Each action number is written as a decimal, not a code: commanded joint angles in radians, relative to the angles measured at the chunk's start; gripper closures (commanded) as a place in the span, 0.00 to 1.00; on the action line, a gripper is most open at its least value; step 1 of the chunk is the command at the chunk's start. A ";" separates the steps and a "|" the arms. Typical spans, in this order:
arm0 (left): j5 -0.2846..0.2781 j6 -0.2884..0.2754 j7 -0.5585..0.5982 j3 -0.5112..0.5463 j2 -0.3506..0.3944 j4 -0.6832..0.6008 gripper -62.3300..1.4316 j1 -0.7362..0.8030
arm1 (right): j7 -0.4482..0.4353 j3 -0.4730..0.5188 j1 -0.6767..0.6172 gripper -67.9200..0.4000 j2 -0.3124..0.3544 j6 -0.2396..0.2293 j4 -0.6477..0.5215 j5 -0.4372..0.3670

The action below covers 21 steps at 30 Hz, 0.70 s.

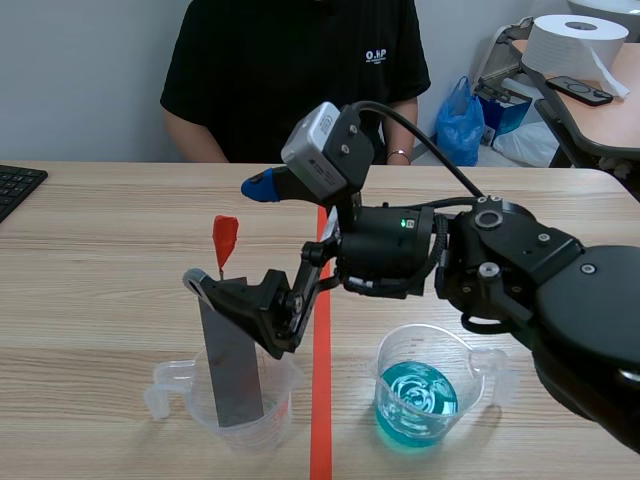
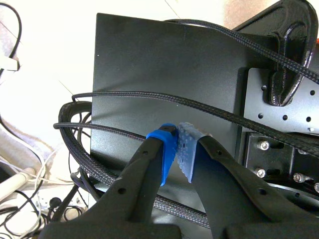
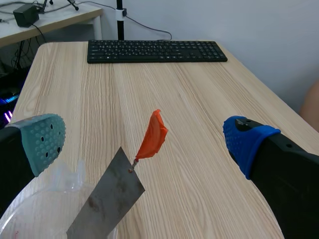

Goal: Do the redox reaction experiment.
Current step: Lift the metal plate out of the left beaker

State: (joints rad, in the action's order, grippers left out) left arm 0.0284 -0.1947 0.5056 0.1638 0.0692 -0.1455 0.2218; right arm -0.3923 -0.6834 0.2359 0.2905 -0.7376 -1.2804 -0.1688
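Note:
A grey metal strip (image 1: 232, 362) stands tilted in the clear left beaker (image 1: 268, 418), with an orange tag (image 1: 224, 238) wired to its top corner. My right gripper (image 1: 230, 235), reaching across from the right, is open around the strip's top; the tag sits between its fingers, untouched. In the right wrist view the strip (image 3: 107, 199) and tag (image 3: 153, 133) lie between the open fingers of the gripper (image 3: 144, 144). A second beaker (image 1: 417, 398) holds blue liquid. My left gripper (image 2: 178, 152) is shut on nothing, facing a black panel and cables; it does not show in the scene view.
A person in a black shirt (image 1: 290, 70) sits across the table. A keyboard (image 1: 15, 185) lies at the far left edge, also the keyboard (image 3: 157, 51) ahead of the right gripper. A paper roll (image 1: 575, 45) and blue bag (image 1: 460, 120) are behind on the right.

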 commanded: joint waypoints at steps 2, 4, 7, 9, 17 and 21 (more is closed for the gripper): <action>0.000 -0.002 0.014 0.003 0.003 -0.006 0.93 0.010 | -0.018 0.002 0.042 0.00 -0.014 0.001 0.005 0.004; 0.000 -0.002 0.014 0.003 0.003 -0.006 0.93 0.010 | -0.017 -0.004 0.056 0.00 -0.023 0.002 0.019 0.013; 0.000 -0.002 0.014 0.003 0.003 -0.006 0.93 0.010 | -0.009 -0.014 0.072 0.00 -0.028 0.004 0.033 0.013; 0.000 -0.002 0.014 0.003 0.003 -0.006 0.93 0.010 | 0.008 -0.016 0.080 0.07 -0.032 0.005 0.038 0.013; 0.000 -0.002 0.014 0.003 0.003 -0.006 0.93 0.010 | 0.077 -0.017 0.081 0.48 -0.058 0.007 0.038 0.013; 0.000 -0.002 0.014 0.003 0.003 -0.006 0.93 0.010 | 0.120 -0.018 0.080 0.61 -0.069 0.004 0.038 0.013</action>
State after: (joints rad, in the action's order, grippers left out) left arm 0.0284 -0.1947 0.5056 0.1638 0.0692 -0.1455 0.2218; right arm -0.2581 -0.7013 0.2958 0.2237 -0.7315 -1.2339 -0.1417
